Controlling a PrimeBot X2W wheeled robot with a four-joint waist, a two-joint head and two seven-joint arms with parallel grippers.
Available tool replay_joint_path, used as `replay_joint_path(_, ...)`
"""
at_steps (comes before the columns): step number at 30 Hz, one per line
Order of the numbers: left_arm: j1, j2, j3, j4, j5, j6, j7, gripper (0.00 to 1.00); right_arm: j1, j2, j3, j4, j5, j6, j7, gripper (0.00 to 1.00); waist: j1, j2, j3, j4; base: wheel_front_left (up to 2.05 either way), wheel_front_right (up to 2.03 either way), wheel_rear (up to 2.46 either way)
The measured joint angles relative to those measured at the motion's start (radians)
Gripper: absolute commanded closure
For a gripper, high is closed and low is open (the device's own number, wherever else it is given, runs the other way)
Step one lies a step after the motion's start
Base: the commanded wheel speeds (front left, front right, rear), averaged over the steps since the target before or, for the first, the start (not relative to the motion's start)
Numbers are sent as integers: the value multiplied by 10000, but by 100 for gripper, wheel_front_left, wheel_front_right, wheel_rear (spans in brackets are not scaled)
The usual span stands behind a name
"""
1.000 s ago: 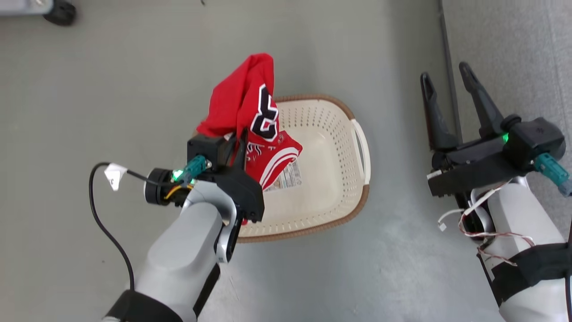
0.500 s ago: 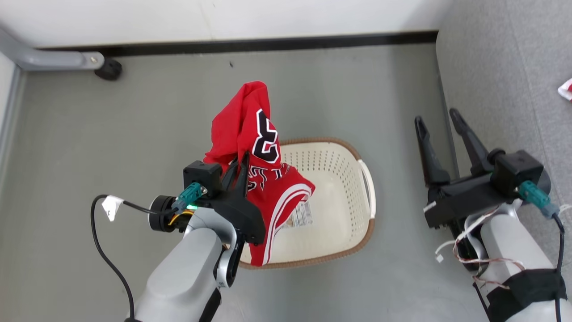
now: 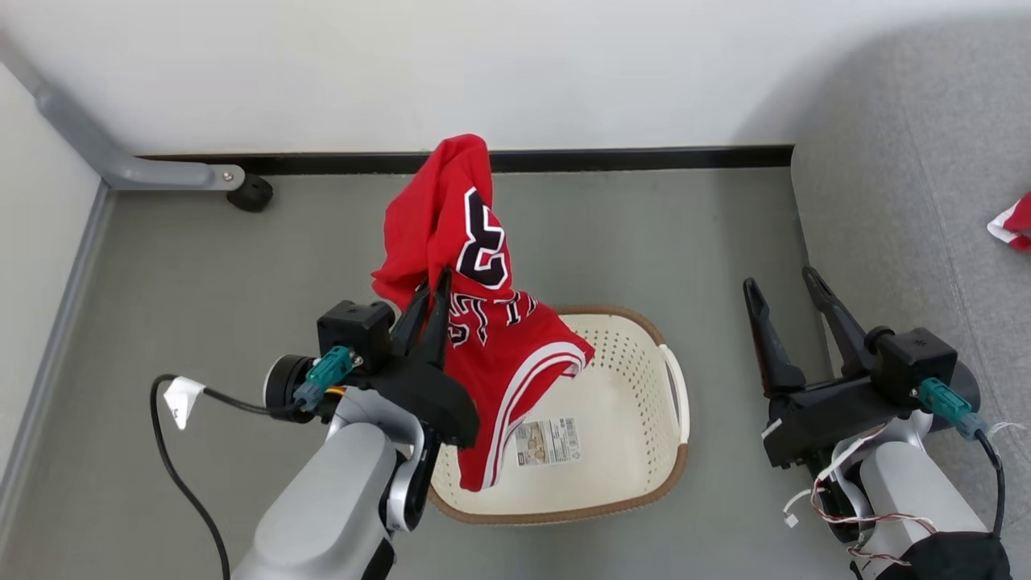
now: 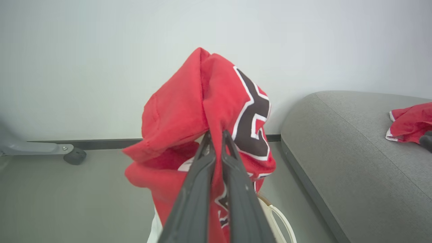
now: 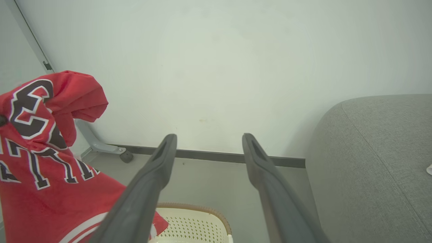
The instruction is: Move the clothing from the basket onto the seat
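Observation:
A red jersey (image 3: 459,266) with black-and-white lettering and white stripes hangs from my left gripper (image 3: 432,283), which is shut on it above the left side of the basket (image 3: 636,451). The left wrist view has the red jersey (image 4: 199,111) draped over the closed fingers (image 4: 202,175). The basket is cream with a brown rim and a label on its bare base. A second red garment (image 3: 1013,221) lies on the grey seat (image 3: 910,209) at the right. My right gripper (image 3: 780,282) stands open with nothing in it, between basket and seat. In the right wrist view the held red jersey (image 5: 44,162) hangs at left.
A white wall with a dark baseboard (image 3: 628,158) runs behind. A grey metal leg with a black caster (image 3: 250,193) stands at the back left. My left arm's black cable (image 3: 173,475) loops over the grey floor.
The head camera has tilted up, bringing the wall and more of the seat into view. The jersey stays in the left gripper and now hangs higher above the basket. The right gripper stays open.

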Motion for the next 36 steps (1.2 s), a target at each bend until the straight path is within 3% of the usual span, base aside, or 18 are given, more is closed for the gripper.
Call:
replay_joint_path(10,411,470,343,-1404,690,86,-2,100,403,82,-4,201,0,-46,0,0,0,0,-700,162,0,0,0)
replay_joint_path(24,599,591,395,-4299,1494,159,-6,100,661,178,-46,203,-2,-98,2,0,0,0,-1053,266,0,0,0)
replay_joint_path(36,991,725,407,-5041,1896,165,-6,100,670,226,-8,161,-2,-98,2,0,0,2,-1070,222,0,0,0)
